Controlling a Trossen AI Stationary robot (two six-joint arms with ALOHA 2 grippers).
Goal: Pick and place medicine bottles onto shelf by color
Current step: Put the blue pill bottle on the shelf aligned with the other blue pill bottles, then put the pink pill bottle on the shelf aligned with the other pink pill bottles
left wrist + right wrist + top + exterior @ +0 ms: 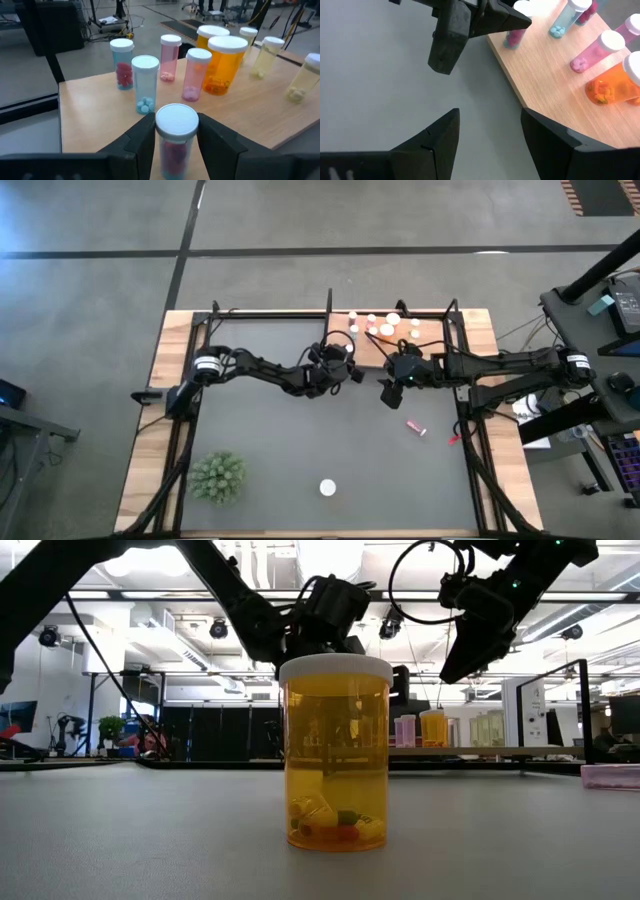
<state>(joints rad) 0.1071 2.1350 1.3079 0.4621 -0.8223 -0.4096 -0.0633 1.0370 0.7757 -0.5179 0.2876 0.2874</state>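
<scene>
At the shelf's (pixel 100 107) near edge, the left claw (pixel 175 137) is grasping a white-capped bottle of red pills (pixel 175 135) just beside standing bottles (pixel 197 75); lowering it off-line is risking a knock that topples neighbours or a landing overhanging the edge. Nearby, the right claw (pixel 487 137) is hanging released, grasping nothing, above the grey surface (pixel 380 100).

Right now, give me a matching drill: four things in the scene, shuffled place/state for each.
1. left hand
2. right hand
3. big orange bottle
4. pink bottle

a. lying on its side on the mat
b. open, holds nothing, beside the shelf
c. upright on the mat, near edge
d. shut on a red-pill bottle at the shelf edge

Pairs: 1-d, 2-b, 3-c, 4-a
</scene>
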